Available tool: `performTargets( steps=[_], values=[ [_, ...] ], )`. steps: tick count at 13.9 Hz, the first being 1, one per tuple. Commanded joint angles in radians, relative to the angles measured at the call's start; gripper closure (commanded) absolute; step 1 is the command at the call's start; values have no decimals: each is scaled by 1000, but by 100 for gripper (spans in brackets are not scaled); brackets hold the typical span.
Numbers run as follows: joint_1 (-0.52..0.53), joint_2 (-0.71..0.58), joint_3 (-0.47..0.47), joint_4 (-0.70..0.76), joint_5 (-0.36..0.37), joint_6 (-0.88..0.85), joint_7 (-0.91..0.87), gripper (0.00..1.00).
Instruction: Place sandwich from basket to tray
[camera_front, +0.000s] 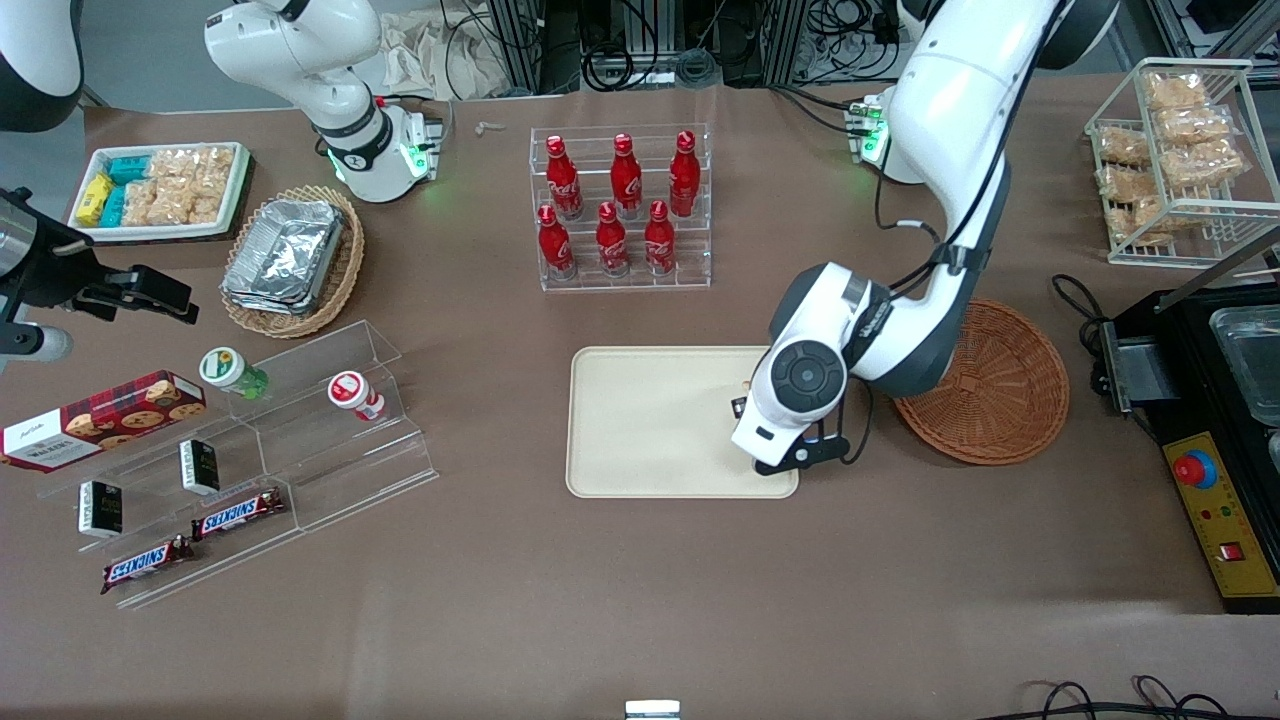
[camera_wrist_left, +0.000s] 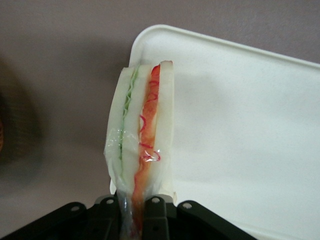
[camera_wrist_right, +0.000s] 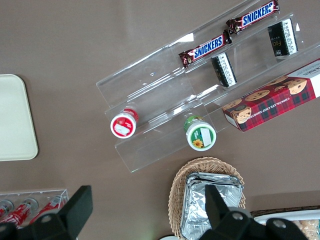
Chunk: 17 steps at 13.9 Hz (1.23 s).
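The sandwich (camera_wrist_left: 142, 135) is a wrapped wedge of white bread with green and red filling lines. My left gripper (camera_wrist_left: 134, 205) is shut on its narrow wrapped end and holds it over the corner of the cream-beige tray (camera_wrist_left: 240, 125), at the tray's rim. In the front view the gripper (camera_front: 742, 402) is mostly hidden under the wrist, above the tray (camera_front: 650, 420) at its edge nearest the basket. The reddish-brown wicker basket (camera_front: 985, 385) lies beside the tray toward the working arm's end, partly covered by the arm; its visible part holds nothing.
A clear rack of red bottles (camera_front: 620, 210) stands farther from the camera than the tray. A stepped acrylic shelf with snacks (camera_front: 250, 450), a tan basket with foil trays (camera_front: 292, 260) and a white snack tray (camera_front: 160, 190) lie toward the parked arm's end. A black machine (camera_front: 1220, 420) stands beside the basket.
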Motion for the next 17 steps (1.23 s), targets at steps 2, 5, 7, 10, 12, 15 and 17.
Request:
performTargets(
  steps=[2,5,7,10,12,15,17],
  values=[
    [-3,29,-3,30,-5,-7,16,100],
    [-6,44,-3,26,-2,6,50,100],
    [-18,55,-3,23,1,16,84,100],
    [-18,70,-3,23,3,16,90,100],
    [-18,70,-2,21,3,16,90,67],
    [-5,59,1,18,0,-1,84,0],
    [15,38,7,32,-12,-45,69,0]
  ],
)
